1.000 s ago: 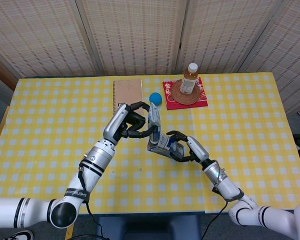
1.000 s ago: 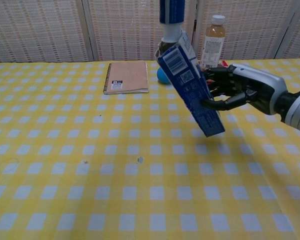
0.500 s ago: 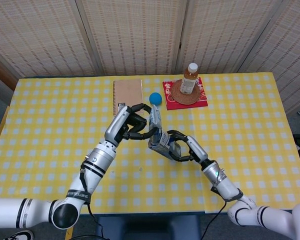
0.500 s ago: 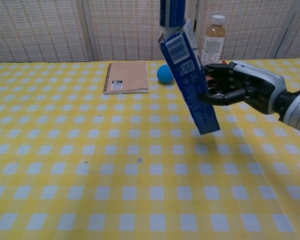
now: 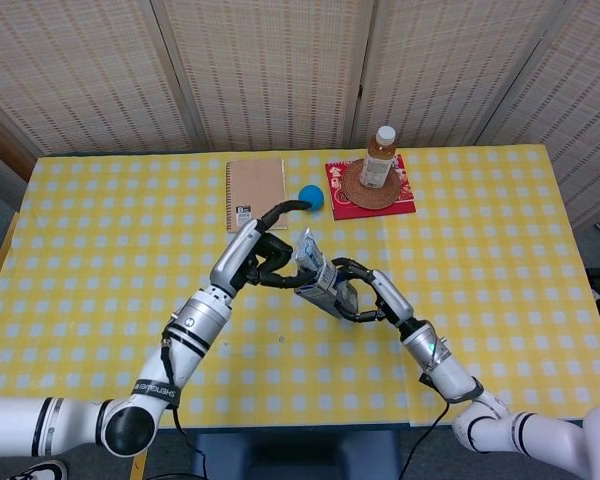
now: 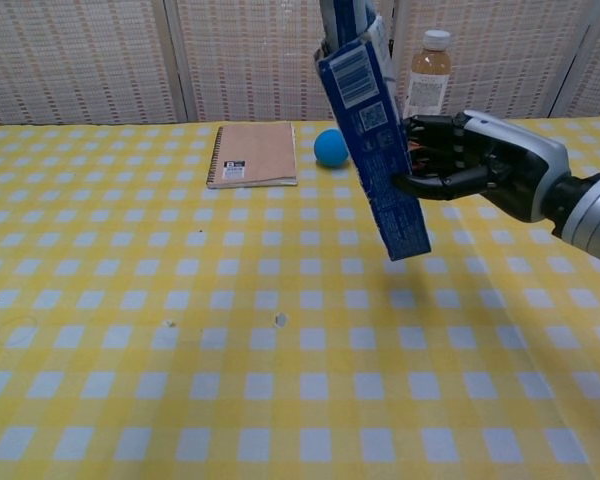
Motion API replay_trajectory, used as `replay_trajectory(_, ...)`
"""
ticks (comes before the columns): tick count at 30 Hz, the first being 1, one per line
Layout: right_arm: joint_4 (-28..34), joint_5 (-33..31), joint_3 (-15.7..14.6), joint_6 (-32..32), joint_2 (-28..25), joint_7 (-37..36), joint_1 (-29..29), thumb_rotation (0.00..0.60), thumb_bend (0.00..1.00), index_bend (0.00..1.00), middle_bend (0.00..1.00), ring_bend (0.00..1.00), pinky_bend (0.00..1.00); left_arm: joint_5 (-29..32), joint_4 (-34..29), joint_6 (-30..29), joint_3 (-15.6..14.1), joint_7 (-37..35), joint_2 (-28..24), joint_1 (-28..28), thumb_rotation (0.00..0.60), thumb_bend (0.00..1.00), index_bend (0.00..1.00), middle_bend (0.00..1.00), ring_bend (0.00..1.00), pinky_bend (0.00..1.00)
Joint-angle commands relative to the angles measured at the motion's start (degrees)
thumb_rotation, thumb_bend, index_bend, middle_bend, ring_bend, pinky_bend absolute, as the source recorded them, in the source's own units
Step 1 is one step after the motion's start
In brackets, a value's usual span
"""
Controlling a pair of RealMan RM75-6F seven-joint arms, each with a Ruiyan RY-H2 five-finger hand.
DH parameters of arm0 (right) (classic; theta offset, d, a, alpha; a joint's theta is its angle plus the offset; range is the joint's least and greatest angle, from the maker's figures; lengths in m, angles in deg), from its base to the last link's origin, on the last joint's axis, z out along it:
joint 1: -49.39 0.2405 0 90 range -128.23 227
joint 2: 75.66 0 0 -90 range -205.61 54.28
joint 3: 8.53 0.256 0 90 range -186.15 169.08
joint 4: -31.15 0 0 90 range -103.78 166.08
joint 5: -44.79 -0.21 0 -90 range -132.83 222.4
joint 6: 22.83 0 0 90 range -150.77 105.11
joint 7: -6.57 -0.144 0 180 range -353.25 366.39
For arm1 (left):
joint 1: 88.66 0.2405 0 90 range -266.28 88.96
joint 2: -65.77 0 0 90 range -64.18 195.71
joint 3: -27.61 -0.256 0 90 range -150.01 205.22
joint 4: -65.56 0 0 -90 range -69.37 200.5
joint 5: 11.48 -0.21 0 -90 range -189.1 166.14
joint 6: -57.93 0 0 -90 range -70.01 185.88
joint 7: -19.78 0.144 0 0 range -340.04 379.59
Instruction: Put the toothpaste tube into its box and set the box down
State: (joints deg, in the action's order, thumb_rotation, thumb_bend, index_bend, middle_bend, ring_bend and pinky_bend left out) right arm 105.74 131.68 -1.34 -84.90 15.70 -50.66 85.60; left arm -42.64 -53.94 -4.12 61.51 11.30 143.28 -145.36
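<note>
A dark blue toothpaste box (image 6: 373, 140) hangs above the table, tilted close to upright with its open end up. My right hand (image 6: 465, 165) grips it from the right side around its middle. The toothpaste tube (image 6: 338, 14) sticks out of the open top, much of it still outside the box. From the head view, the box (image 5: 321, 281) sits between both hands. There my left hand (image 5: 263, 256) curls its fingers against the tube's upper end (image 5: 305, 241), one finger pointing away. My right hand (image 5: 364, 293) wraps the box from below. The left hand is outside the chest view.
A brown spiral notebook (image 6: 255, 155) lies at the back of the yellow checked table (image 6: 180, 350), with a blue ball (image 6: 330, 147) just to its right. A drink bottle (image 5: 380, 158) stands on a wicker coaster on a red mat (image 5: 405, 200) further right.
The right hand has lifted the box and turned it more upright. The tube has slid deeper into it. The left hand has come down closer to the box's top.
</note>
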Motion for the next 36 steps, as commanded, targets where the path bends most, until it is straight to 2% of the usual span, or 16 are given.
replay_trajectory(1, 0.03, -0.04, -0.1, 0.04, -0.08, 0.11, -0.01, 0.6, 0.38, 0.45, 0.23, 0.29, 0.27, -0.66, 0.01, 0.7, -0.24, 0.26, -0.41, 0.07, 0.6, 0.13, 0.0, 1.0, 1.0, 1.0)
replay_trajectory(7, 0.48, -0.02, -0.23, -0.11, -0.61, 0.41, -0.11, 0.6, 0.38, 0.45, 0.23, 0.29, 0.27, -2.2, -0.08, 2.12, -0.66, 0.18, -1.75, 0.71, 0.6, 0.13, 0.0, 1.0, 1.0, 1.0)
replay_trajectory(13, 0.37, -0.13, 0.11, -2.22, -0.42, 0.68, -0.99, 0.6, 0.38, 0.49, 0.25, 0.29, 0.27, -5.04, 0.2, -0.21, -1.76, 1.08, -2.3, 2.11, 0.6, 0.13, 0.0, 1.0, 1.0, 1.0)
replay_trajectory(17, -0.27, -0.2, 0.21, -3.79, 0.2, 0.92, -1.77, 0.6, 0.38, 0.53, 0.29, 0.32, 0.29, -7.54, 0.47, -2.57, -3.49, 3.68, -2.77, 3.01, 0.6, 0.13, 0.0, 1.0, 1.0, 1.0)
replay_trajectory(22, -0.07, 0.37, -0.48, -4.34, -1.27, 2.8, -2.39, 0.6, 0.38, 0.56, 0.31, 0.33, 0.32, -12.31, 1.26, -7.27, -7.57, 9.25, -3.97, 5.42, 0.6, 0.13, 0.0, 1.0, 1.0, 1.0)
replay_trajectory(25, 1.41, 0.46, -1.41, -2.88, -3.97, 6.48, -2.41, 0.6, 0.38, 0.57, 0.32, 0.33, 0.32, -14.39, 1.34, -6.41, -10.72, 13.52, -7.99, 7.04, 0.6, 0.13, 0.0, 0.99, 0.97, 1.0)
replay_trajectory(26, 2.01, 0.47, -1.69, -2.51, -4.82, 7.97, -2.45, 0.6, 0.38, 0.57, 0.32, 0.33, 0.32, -15.06, 1.5, -6.16, -11.67, 15.16, -9.47, 7.46, 0.6, 0.14, 0.0, 0.97, 0.96, 1.0)
replay_trajectory(28, 3.75, 0.39, -2.4, -1.35, -6.97, 11.56, -2.47, 0.6, 0.38, 0.57, 0.31, 0.33, 0.32, -16.54, 1.59, -5.24, -14.14, 19.01, -12.98, 8.42, 0.6, 0.14, 0.0, 0.87, 0.88, 0.99)
replay_trajectory(29, 4.71, 0.38, -2.71, -0.78, -8.07, 12.74, -2.46, 0.6, 0.38, 0.57, 0.31, 0.33, 0.32, -17.54, 1.87, -5.25, -15.23, 20.72, -14.14, 8.84, 0.6, 0.14, 0.0, 0.8, 0.8, 0.96)
replay_trajectory(30, 5.96, 0.25, -3.14, -0.04, -9.53, 14.19, -2.52, 0.6, 0.38, 0.57, 0.31, 0.33, 0.32, -19.47, 2.64, -5.61, -16.91, 23.03, -15.21, 9.5, 0.6, 0.14, 0.0, 0.71, 0.69, 0.88)
replay_trajectory(31, 6.64, 0.12, -3.43, 0.37, -10.48, 15.43, -2.62, 0.6, 0.38, 0.57, 0.31, 0.33, 0.32, -21.87, 3.67, -6.35, -18.34, 25.09, -15.65, 10.02, 0.6, 0.14, 0.0, 0.61, 0.58, 0.76)
replay_trajectory(32, 7.09, -0.07, -3.73, 0.71, -11.21, 16.85, -2.78, 0.6, 0.38, 0.57, 0.31, 0.33, 0.32, -25.14, 5.27, -7.83, -19.98, 27.68, -15.66, 10.64, 0.6, 0.14, 0.0, 0.57, 0.53, 0.67)
replay_trajectory(33, 7.51, -0.5, -4.15, 1.22, -11.89, 18.65, -3.04, 0.6, 0.38, 0.57, 0.31, 0.33, 0.32, -29.39, 7.54, -10.35, -22.35, 31.59, -15.14, 11.68, 0.6, 0.14, 0.01, 0.5, 0.46, 0.55)
replay_trajectory(35, 8.08, -1.25, -4.99, 2.15, -12.59, 20.83, -3.58, 0.6, 0.38, 0.57, 0.31, 0.33, 0.32, -33.24, 9.73, -12.68, -26.28, 37.19, -14.46, 13.67, 0.6, 0.14, 0.04, 0.38, 0.32, 0.36)
replay_trajectory(36, 8.21, -1.45, -5.4, 2.66, -12.82, 21.47, -3.74, 0.6, 0.38, 0.57, 0.31, 0.33, 0.32, -33.4, 9.82, -12.69, -27.73, 38.9, -14.56, 14.47, 0.6, 0.14, 0.05, 0.29, 0.23, 0.27)
